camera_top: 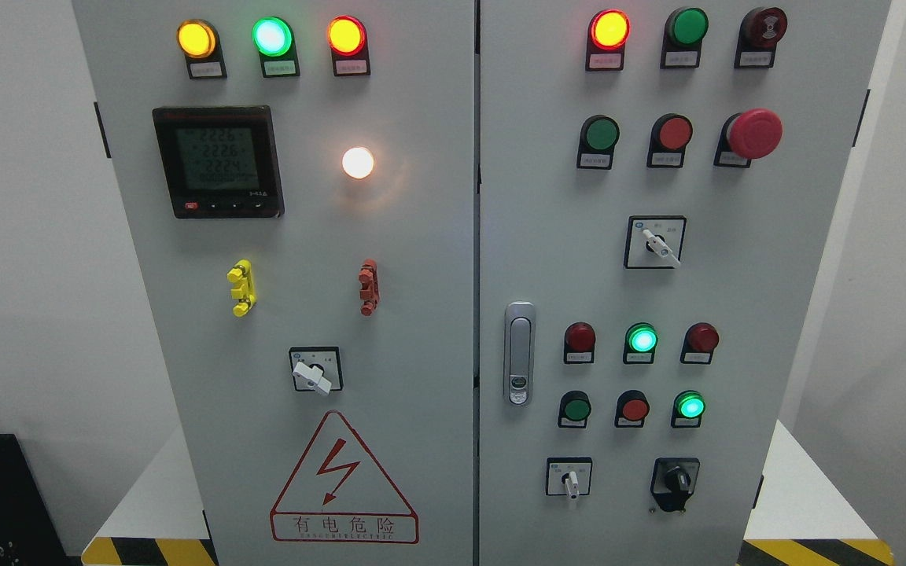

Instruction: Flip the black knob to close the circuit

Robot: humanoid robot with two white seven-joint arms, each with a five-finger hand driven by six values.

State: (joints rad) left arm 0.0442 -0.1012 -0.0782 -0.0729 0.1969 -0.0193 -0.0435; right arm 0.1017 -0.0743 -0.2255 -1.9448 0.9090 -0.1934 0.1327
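Since neither robot hand shows anywhere in the head view, whether their fingers are spread or curled cannot be told, and the black knob stands alone with nothing touching it. It sits at about five o'clock in the picture, low on the right door of the grey cabinet, on a black plate just right of a small white-handled selector. At twelve o'clock from the knob, three round buttons run in a row, the rightmost lit green, with a row of indicator lamps above them whose middle one glows green. Farther up is a white selector switch and, at about one o'clock from it, a red mushroom button. Small labels under the lamps are too blurred to read. On the left door the meter shows rows of digits reading roughly 2226, 2226, 2224, and the red warning triangle carries the characters 有电危险. Bare grey panel surrounds the knob on its right and below, and yellow-black hazard stripes mark the floor edge at about four o'clock.
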